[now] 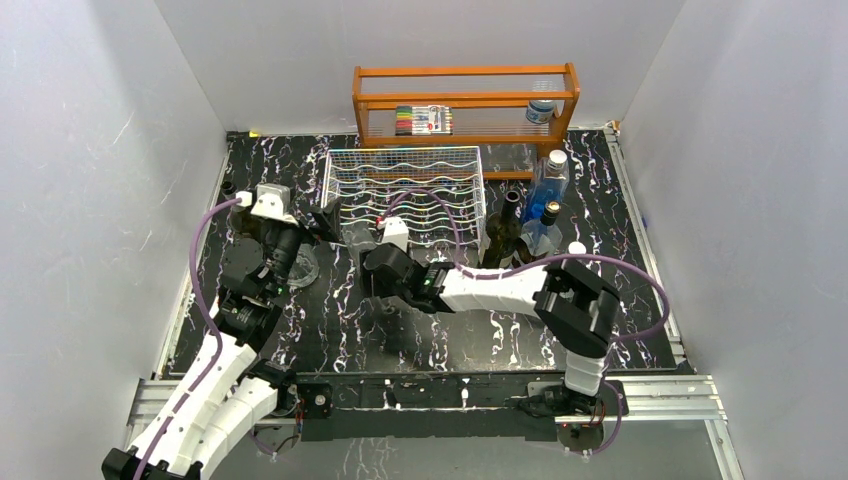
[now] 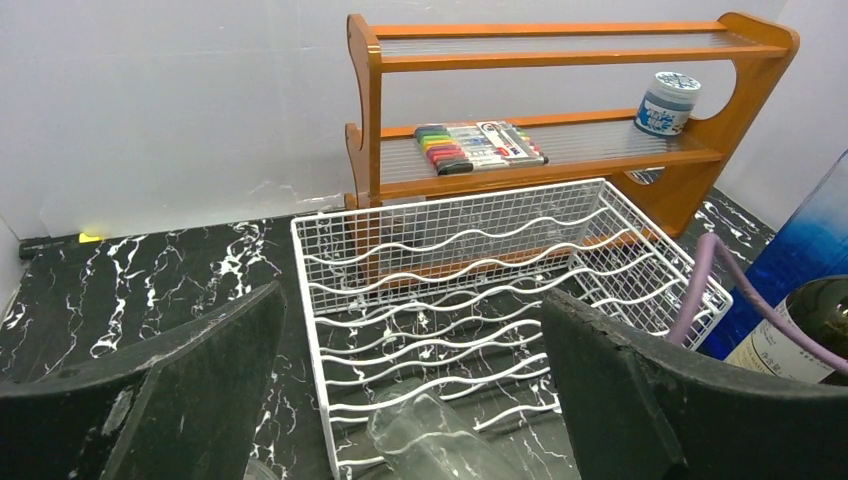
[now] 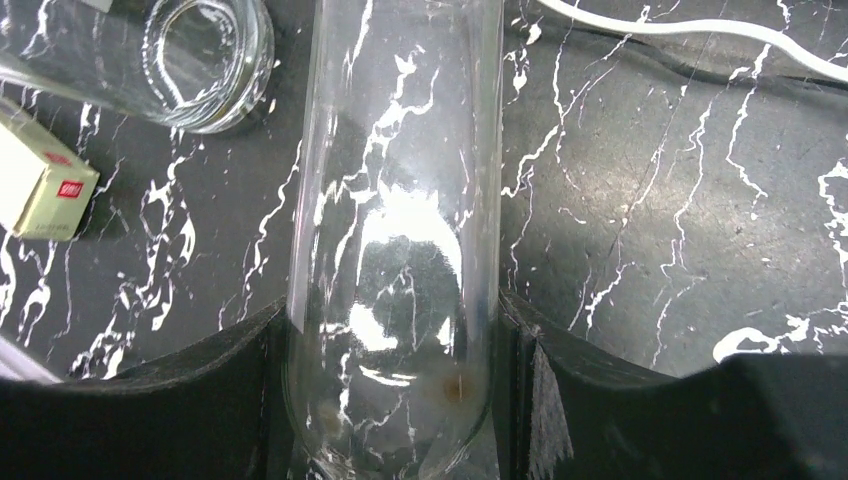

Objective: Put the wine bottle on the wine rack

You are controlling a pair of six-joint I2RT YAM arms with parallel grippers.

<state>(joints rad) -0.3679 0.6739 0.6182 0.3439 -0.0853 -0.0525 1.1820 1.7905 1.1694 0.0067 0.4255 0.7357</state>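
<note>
A clear glass wine bottle (image 3: 395, 180) is clamped near its neck end between my right gripper's (image 3: 395, 390) two black fingers, low over the black marble table. In the top view that gripper (image 1: 368, 262) holds the bottle (image 1: 355, 237) just in front of the white wire wine rack (image 1: 405, 185). My left gripper (image 2: 415, 400) is open and empty. It faces the rack (image 2: 480, 270), and the bottle's end (image 2: 440, 440) shows between its fingers at the rack's near left corner. In the top view the left gripper (image 1: 322, 222) sits at the rack's left front.
An orange wooden shelf (image 1: 465, 100) with a marker set and a small jar stands behind the rack. A dark green bottle (image 1: 505, 235) and blue bottles (image 1: 548, 185) stand right of the rack. A glass jar (image 3: 200, 60) and a small box (image 3: 40, 180) lie left of the held bottle.
</note>
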